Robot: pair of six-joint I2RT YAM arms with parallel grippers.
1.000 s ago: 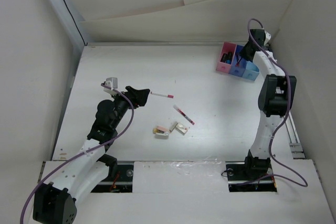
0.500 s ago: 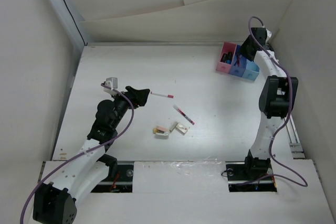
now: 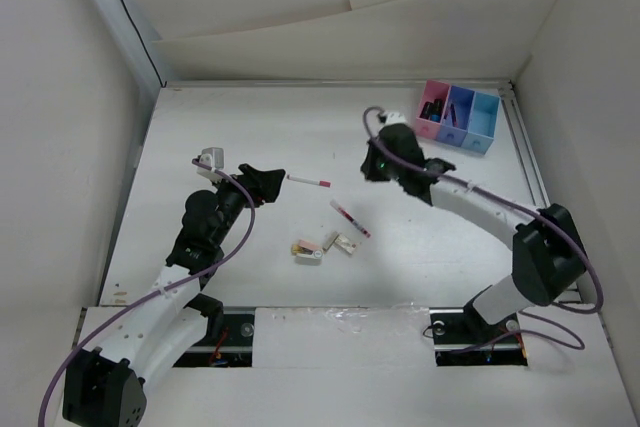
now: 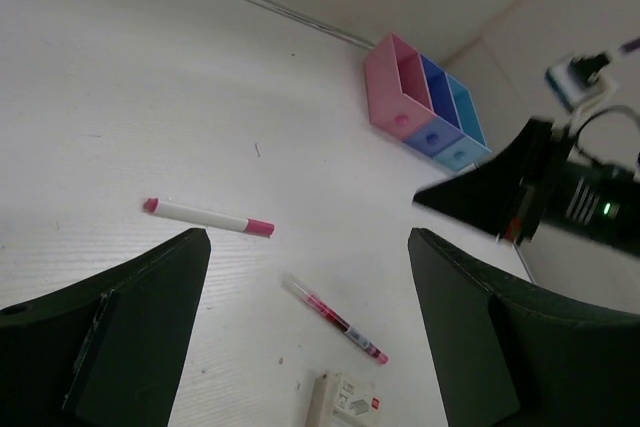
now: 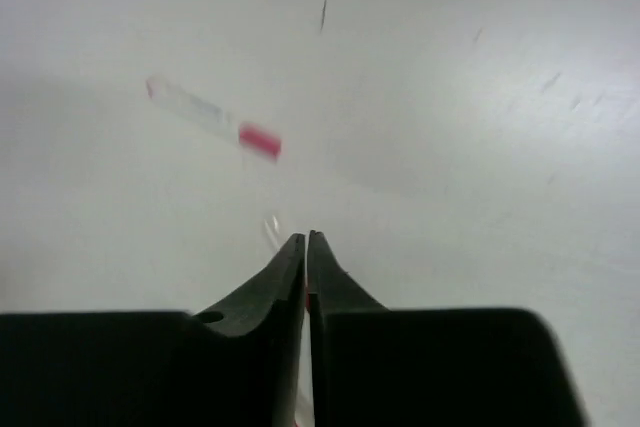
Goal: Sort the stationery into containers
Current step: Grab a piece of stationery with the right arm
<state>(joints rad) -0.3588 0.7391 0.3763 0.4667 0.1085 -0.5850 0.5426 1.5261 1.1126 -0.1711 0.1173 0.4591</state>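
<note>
White plastic, most of this stationery.

Top external view:
- Short white pen with pink ends (image 3: 308, 181) flat on the pale tabletop (image 3: 230, 117), just off the tips of the left gripper (image 3: 272, 185).
- Thinner clear pen with a red end (image 3: 350, 218) at 4 o'clock of the white one.
- Two small beige eraser-like blocks (image 3: 307, 250) at 7 o'clock of the thin pen.
- Joined pink, blue and light-blue square bins (image 3: 455, 117) far off at 1 o'clock, well apart from all loose items.
- Pens likely light, stiff, smooth and ready to roll; best pinched mid-barrel, across the width.
- Blocks likely light and flat-sided, easiest taken across the short faces.
- Left arm low, reaching toward 1 o'clock.
- Right arm stretched from its base toward 10 o'clock, right gripper (image 3: 372, 171) near the thin pen's far end.

Left wrist view:
- Own fingers (image 4: 130, 317) spread wide, holding nothing.
- White pen between them, slightly toward 10 o'clock; thin pen and one block nearer.

Right wrist view:
- Fingertips pressed together, nothing pinched.
- Blurred white pen at 11 o'clock.
- Faint trace of the thin pen just past the tips; contact impossible to judge.
</note>
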